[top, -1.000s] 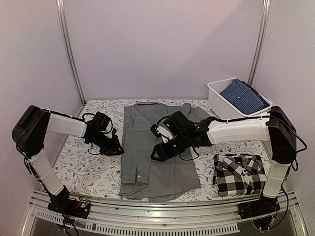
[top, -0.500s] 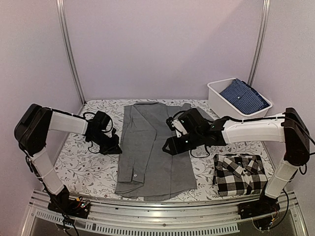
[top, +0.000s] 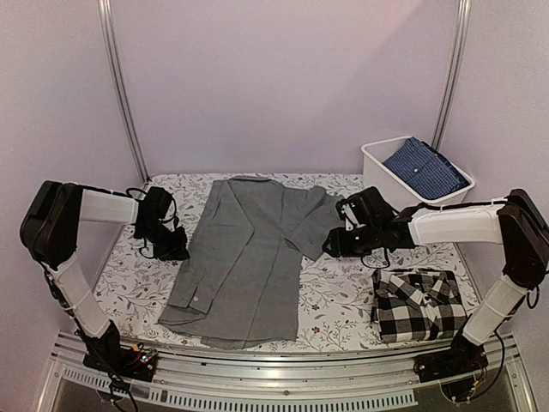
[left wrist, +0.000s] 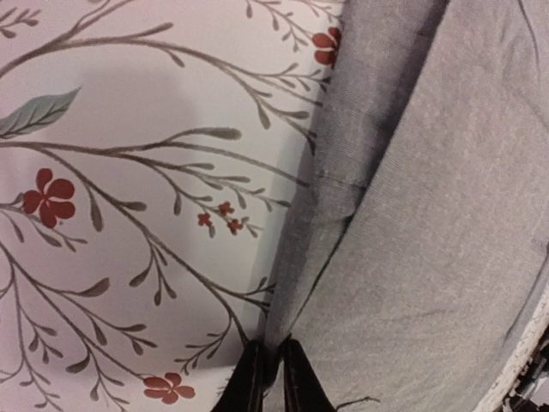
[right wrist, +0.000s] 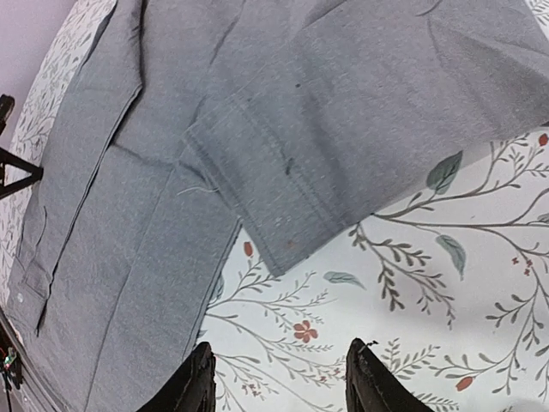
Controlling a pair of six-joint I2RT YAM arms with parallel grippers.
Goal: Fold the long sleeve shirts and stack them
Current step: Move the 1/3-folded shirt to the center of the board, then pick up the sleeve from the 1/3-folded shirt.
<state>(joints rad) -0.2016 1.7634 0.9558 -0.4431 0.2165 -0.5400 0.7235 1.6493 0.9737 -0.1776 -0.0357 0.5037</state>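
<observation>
Near edge first: the metal rail (top: 283,360) runs across the front of the floral-clothed desk (top: 343,311). Tucked into the near right corner is the black-and-white checked shirt (top: 418,305), a folded rectangle square to the desk's edges.

Left of it lies a bare strip of floral cloth, and then the plain, collared mid-grey shirt (top: 244,266), spread flat over the middle. Its hem sits close to the near edge. Its long axis runs near-left to far-right, with the collar pointing at the back wall and almost at the far edge. One sleeve is folded out to the right, its cuff lying on the cloth.

On the shirt's left edge the left gripper (left wrist: 273,352) is pinched tight on the mid-grey shirt, the folded edge running straight between the fingertips. There is a strip of bare desk beyond it on that side.

On the right, the right gripper (right wrist: 283,348) hangs over bare floral cloth with its jaws apart and nothing between them, just short of the cuff and not touching it.

In the far right corner sits a white plastic bin (top: 382,180), set at an angle, with a folded blue cloth (top: 426,167) lying tilted inside it.
</observation>
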